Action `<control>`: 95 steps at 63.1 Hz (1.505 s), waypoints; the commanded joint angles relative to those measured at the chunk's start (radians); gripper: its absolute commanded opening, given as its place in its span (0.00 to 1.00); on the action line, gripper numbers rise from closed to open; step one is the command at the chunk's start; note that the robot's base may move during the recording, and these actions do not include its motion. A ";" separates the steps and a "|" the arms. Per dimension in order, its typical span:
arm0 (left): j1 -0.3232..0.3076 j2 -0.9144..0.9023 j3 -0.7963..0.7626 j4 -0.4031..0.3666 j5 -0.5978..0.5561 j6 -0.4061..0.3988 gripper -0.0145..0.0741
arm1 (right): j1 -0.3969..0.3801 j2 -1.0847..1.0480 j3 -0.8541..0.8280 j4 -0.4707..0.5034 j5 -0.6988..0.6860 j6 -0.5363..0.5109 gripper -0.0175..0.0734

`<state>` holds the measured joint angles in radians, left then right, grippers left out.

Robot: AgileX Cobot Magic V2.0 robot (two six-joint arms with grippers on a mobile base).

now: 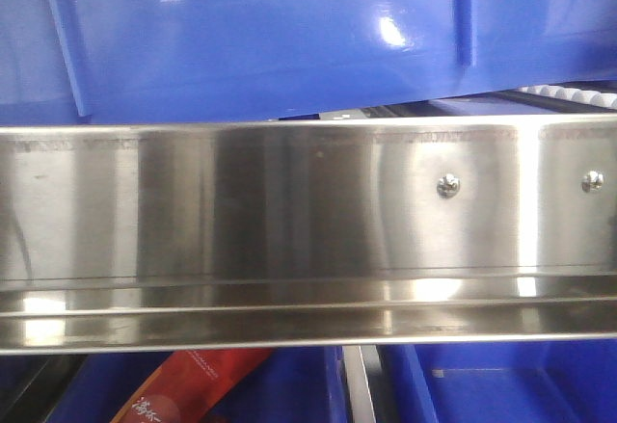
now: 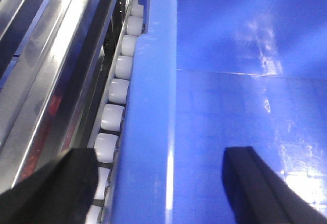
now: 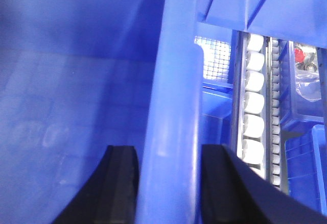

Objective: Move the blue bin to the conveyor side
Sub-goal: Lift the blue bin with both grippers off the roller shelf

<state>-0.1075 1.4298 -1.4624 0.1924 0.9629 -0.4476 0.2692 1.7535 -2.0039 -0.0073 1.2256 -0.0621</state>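
Closest to my lens, the right claw (image 3: 167, 155) is clamped on the thick rim of the large glossy blue plastic bin (image 3: 173, 81). My left claw (image 2: 158, 158) straddles that rim, fingers apart. The bin sits alongside white plastic rollers (image 2: 118, 90).

Looks like an industrial warehouse or sorting line. Evidence: brushed stainless steel side rail (image 1: 289, 201) fixed with cross-head screws (image 1: 448, 186), a row of white plastic rollers (image 2: 118, 90) alongside, large glossy blue plastic crate (image 1: 289, 38) above the rail, more blue plastic crates (image 1: 501, 384) below, red printed packet (image 1: 183, 389) among them.
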 commanded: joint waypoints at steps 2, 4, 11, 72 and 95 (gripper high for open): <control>-0.005 -0.001 -0.007 -0.004 0.000 -0.009 0.55 | -0.001 0.001 0.003 -0.022 -0.005 -0.007 0.11; -0.005 -0.001 -0.007 -0.004 0.000 -0.009 0.53 | -0.001 0.001 0.003 -0.020 -0.005 -0.007 0.11; -0.005 0.012 -0.007 -0.004 0.000 -0.009 0.50 | -0.001 0.001 0.003 -0.020 -0.005 -0.007 0.11; -0.005 -0.052 -0.010 -0.010 -0.014 -0.009 0.14 | -0.001 -0.085 0.003 -0.013 -0.005 0.041 0.11; -0.020 -0.071 -0.194 -0.017 0.068 0.054 0.14 | -0.001 -0.204 0.003 -0.049 -0.005 0.128 0.11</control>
<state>-0.1199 1.3843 -1.6000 0.1707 1.0852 -0.4034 0.2692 1.6090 -1.9844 -0.0248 1.2961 0.0384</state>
